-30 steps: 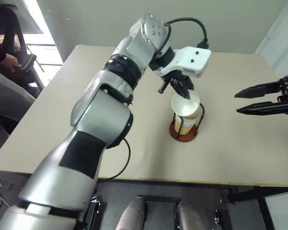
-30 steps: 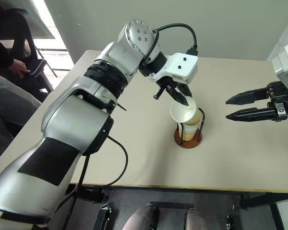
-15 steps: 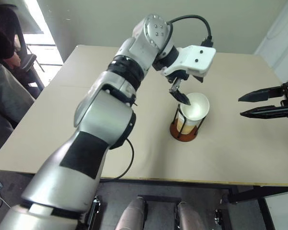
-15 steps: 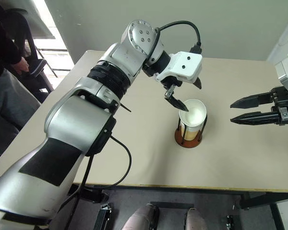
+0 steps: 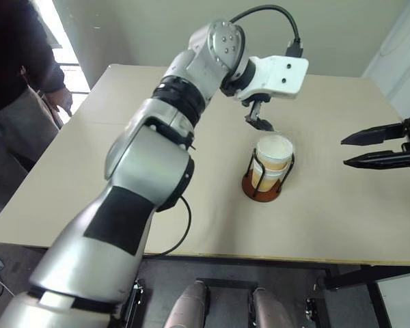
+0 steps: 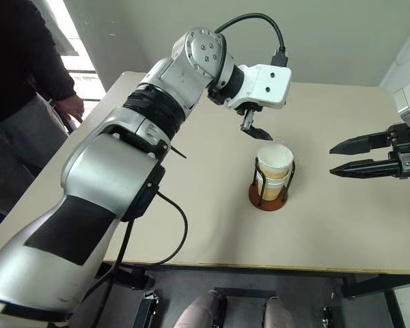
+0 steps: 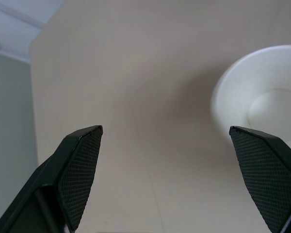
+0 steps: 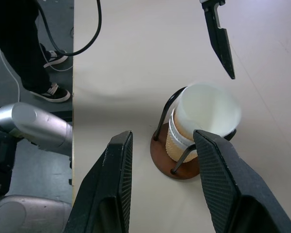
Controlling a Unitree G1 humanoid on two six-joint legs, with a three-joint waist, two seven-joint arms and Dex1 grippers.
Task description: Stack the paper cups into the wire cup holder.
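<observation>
Now, change: a second ago the left end effector (image 5: 261,124) pinched the top cup's rim over the holder; it has since let go and lifted clear, and the cup sits loose and tilted in the stack.
Meaning for the task: judging by the nested rims, the paper cups (image 5: 272,158) all seem to sit in the wire cup holder (image 6: 268,194), so the stacking looks finished or nearly so; how many cups are nested I cannot count for sure.
Cups, place: stacked with the top one leaning, inside the holder's two black wire loops, on its round brown base, near the middle of the counter (image 5: 123,171).
Left end effector: fingers spread wide apart, empty, hanging just above and behind the top cup's rim, touching nothing.
Right end effector (image 5: 379,147): fingers partly apart, holding nothing, level and well off to the right of the holder, pointing toward it.
Bystander: a person (image 6: 27,89) in dark clothes stands beside the counter's far left edge.
</observation>
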